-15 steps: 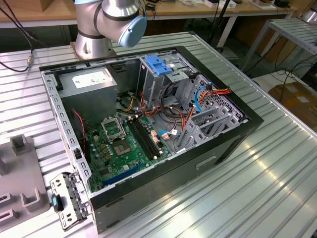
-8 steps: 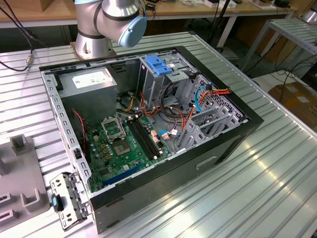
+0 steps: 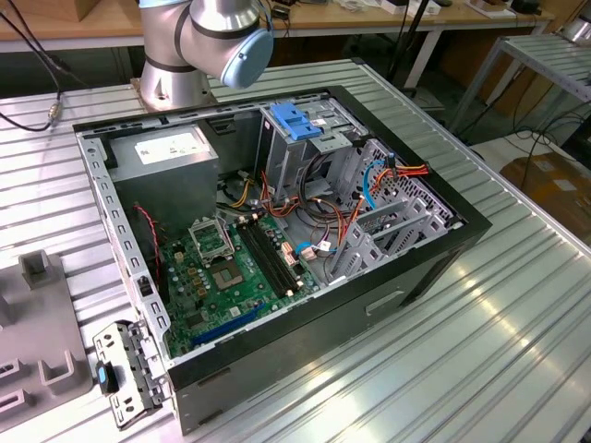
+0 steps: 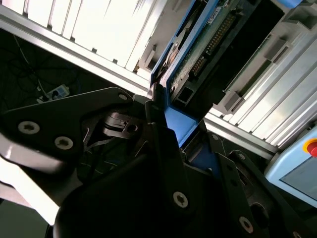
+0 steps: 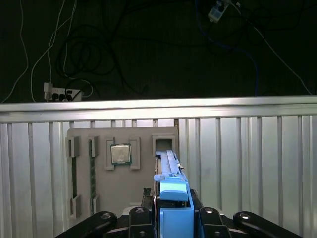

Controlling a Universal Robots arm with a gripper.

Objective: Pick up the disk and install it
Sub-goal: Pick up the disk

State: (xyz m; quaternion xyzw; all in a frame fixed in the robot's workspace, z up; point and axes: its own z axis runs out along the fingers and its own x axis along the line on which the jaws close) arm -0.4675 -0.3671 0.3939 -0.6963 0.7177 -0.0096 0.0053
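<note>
The disk (image 5: 171,186) is seen edge-on in the first wrist view, a thin slab with bright blue side rails. It stands between the dark fingers (image 5: 140,219) of my gripper (image 5: 172,218), which is shut on it. Beyond it lies a grey fixture plate (image 5: 124,191) with an open rectangular slot (image 5: 165,145). In the second wrist view the disk (image 4: 208,37) shows its green circuit board and blue rail, and that rail runs down into my gripper (image 4: 181,119). The open computer case (image 3: 443,242) lies on the table in the exterior view.
The fixture plate carries a processor chip (image 5: 120,154) and memory sticks (image 5: 91,171). Inside the case are a grey power supply (image 3: 171,157), a light-blue latch plate (image 3: 294,120), metal drive cages (image 3: 383,226) and a motherboard (image 3: 231,268). The arm's base (image 3: 208,41) stands behind the case on the ribbed metal table (image 3: 480,351).
</note>
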